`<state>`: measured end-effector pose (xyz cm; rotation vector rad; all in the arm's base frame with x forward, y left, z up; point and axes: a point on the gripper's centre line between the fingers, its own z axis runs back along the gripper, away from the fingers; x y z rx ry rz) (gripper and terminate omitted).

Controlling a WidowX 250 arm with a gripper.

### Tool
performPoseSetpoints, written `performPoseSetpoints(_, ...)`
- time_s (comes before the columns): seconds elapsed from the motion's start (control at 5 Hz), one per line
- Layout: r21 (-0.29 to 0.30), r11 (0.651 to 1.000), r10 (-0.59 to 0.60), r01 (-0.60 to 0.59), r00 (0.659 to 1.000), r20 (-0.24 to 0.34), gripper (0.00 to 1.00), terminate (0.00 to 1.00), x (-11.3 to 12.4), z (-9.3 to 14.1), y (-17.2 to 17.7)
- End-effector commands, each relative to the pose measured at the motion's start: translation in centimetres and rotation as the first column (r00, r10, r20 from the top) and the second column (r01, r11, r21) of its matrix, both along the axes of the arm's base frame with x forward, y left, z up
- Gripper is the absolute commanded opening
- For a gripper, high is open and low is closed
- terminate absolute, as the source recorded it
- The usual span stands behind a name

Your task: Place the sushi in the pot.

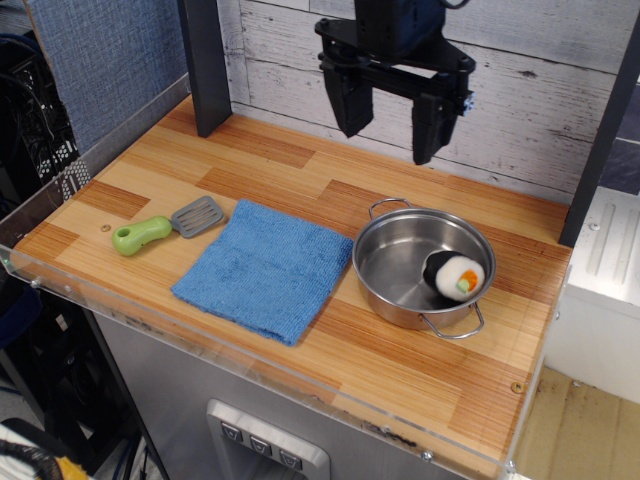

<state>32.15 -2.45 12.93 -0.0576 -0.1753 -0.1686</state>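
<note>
The sushi point(455, 274), a white rice ball with a black band and an orange-green centre, lies on its side inside the shiny steel pot point(385, 262), against its right wall. The pot stands on the right part of the wooden table. My gripper point(390, 122) hangs high above the table, up and to the left of the pot, near the back wall. Its two black fingers are spread wide apart and hold nothing.
A blue cloth point(268, 266) lies flat left of the pot. A green-handled grey spatula point(165, 227) lies at the left. A dark post point(205, 62) stands at the back left. A clear acrylic rim point(250, 370) runs along the table's front edge.
</note>
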Motion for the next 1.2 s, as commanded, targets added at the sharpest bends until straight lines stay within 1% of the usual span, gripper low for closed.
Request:
performPoseSetpoints(0.0,0.008,0.953,0.301,-0.303,0.951,0.064,1.0,0.0,-1.59,4.1,7.83)
performPoseSetpoints(0.2,-0.013,0.954,0.301,-0.3,0.952,0.057,1.0,0.0,-1.82,4.49,8.42)
performPoseSetpoints(0.4,-0.034,0.975,0.221,-0.22,0.974,0.04,1.0,0.0,-1.42,4.58,8.13)
performPoseSetpoints(1.0,-0.034,0.975,0.221,-0.22,0.974,0.04,1.0,0.0,-1.42,4.58,8.13)
